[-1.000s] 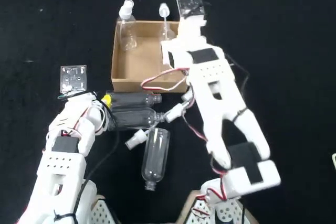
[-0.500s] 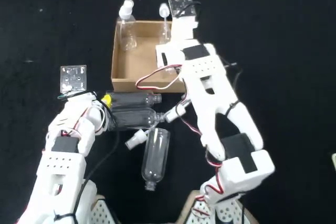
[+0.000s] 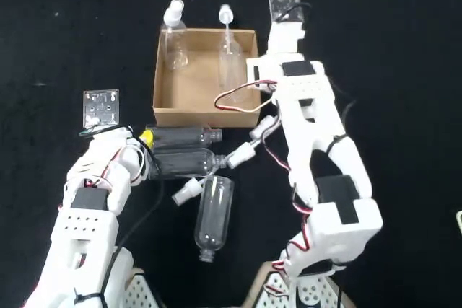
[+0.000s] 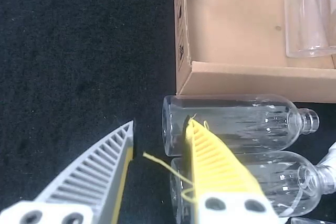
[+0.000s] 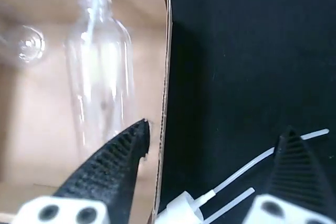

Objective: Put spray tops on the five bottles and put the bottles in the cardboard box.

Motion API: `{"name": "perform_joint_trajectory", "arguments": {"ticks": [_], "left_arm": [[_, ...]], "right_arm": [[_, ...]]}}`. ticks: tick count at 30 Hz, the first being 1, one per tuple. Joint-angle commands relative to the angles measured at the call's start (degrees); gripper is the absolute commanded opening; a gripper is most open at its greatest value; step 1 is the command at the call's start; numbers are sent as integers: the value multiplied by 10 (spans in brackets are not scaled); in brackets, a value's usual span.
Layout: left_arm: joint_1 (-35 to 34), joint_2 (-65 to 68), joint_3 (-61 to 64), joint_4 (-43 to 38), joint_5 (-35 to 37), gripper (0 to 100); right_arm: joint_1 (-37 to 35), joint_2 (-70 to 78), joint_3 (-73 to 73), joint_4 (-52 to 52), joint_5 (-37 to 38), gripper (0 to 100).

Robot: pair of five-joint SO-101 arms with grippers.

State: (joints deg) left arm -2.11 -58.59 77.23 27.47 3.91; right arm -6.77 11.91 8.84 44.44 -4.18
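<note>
**A:** Where are your bottles?

**B:** Two are in the box [image 3: 204, 115] with spray tops [image 3: 173, 12] on. The corner bottle [image 3: 173, 47] is in the far left corner, and the tall bottle [image 3: 229, 66] leans on the far wall, nearer the right side. Three more lie uncapped on the desk [image 3: 390, 48] outside the front wall. The first bottle [image 3: 180, 137] lies just beside that wall and along it. The second bottle [image 3: 184, 162] lies just beside the first. The third bottle [image 3: 213, 214] lies farther out from the box, its neck pointing away from it.

**A:** And the loose ones?

**B:** A loose top [image 3: 242, 155] lies at the second bottle's neck, off the box's front right corner. A second top [image 3: 188, 191] lies beside the third bottle's base.

**A:** What about your grippers?

**B:** Your left gripper [image 4: 160, 124] is spread open at the bases of the first and second bottles, outside the front left corner, and it holds nothing. I cannot tell whether its yellow finger [image 4: 210, 166] touches them. Your right gripper [image 5: 215, 129] gapes wide across the box's right wall. Its black finger [image 5: 113, 171] is over the inside near the tall bottle, the other finger is over the desk, and it holds nothing.
</note>
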Motion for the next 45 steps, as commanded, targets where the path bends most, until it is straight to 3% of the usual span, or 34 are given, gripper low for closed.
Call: {"name": "perform_joint_trajectory", "arguments": {"ticks": [1,6,12,26,34,39,45], "left_arm": [[8,-11,-11,-13,1,155],[8,-11,-7,-13,1,155],[7,-11,-7,-13,1,155],[5,-11,-8,-13,1,155],[4,-11,-8,-13,1,155],[4,-11,-8,-13,1,155],[5,-11,-9,-13,1,155]], "right_arm": [[2,2,-7,-18,9,346],[4,26,-7,-39,26,341],[20,43,-7,-50,64,184],[84,75,-18,-95,162,11],[88,73,-13,-90,159,15],[110,73,-17,-80,74,12],[90,72,-15,-76,104,50]]}}
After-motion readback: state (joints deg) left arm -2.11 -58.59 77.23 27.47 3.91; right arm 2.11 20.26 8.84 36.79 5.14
